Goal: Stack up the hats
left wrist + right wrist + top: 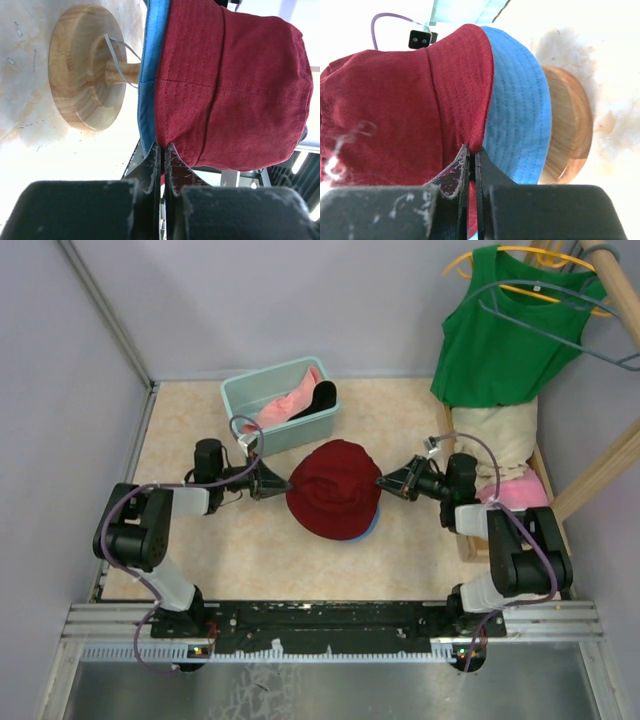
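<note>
The dark red hat (335, 485) sits over the blue hat (367, 532) on a round wooden stand (80, 65) in the middle of the table. Only a blue sliver shows at its lower right edge. My left gripper (285, 483) is shut on the red brim's left side, as the left wrist view shows (163, 147), with the blue hat (150, 75) right beside it. My right gripper (381, 481) is shut on the red brim's right side (471, 149), above the blue brim (520, 100). A beige cloth (500, 435) and a pink cloth (520, 492) lie on the wooden rack at the right.
A teal basket (250, 390) stands at the back left, holding pink cloth (285, 405) and a dark item (322, 397). A green tank top (505, 335) hangs on a hanger at the back right above the rack. Walls close in on both sides.
</note>
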Available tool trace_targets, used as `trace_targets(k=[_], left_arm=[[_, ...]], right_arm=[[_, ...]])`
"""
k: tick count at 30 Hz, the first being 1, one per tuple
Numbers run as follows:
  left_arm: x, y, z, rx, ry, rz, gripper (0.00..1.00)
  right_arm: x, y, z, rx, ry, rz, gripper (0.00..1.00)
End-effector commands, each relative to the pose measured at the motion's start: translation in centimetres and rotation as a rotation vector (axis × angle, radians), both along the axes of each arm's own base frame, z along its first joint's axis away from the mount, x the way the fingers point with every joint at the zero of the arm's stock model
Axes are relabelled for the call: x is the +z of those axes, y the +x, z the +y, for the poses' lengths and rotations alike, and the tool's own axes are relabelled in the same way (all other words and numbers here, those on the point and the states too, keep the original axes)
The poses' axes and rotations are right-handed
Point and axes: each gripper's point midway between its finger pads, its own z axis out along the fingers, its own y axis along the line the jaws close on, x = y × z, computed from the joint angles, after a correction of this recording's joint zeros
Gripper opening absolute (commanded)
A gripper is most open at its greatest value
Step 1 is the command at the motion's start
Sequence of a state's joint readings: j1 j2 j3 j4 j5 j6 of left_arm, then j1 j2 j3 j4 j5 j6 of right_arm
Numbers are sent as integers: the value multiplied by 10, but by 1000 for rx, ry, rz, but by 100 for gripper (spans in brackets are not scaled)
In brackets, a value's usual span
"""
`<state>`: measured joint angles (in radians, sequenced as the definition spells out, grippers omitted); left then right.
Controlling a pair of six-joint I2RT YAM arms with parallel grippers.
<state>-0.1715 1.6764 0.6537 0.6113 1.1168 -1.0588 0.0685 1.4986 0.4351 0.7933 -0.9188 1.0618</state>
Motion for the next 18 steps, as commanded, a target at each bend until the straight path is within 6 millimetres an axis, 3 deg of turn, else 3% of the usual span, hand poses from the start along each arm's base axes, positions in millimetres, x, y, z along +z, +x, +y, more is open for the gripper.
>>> trace_targets(k=[1,12,18], left_arm=[[-25,-5,6,-8,43,37,0],[-45,-6,13,-7,94,49,0],[-42,-5,14,-5,97,38,0]], right_arm=[[-23,-2,-10,-3,-177,14,0],[-61,-16,-35,-14,-438,82,0],[-51,-14,-30,0,-442,58,0]])
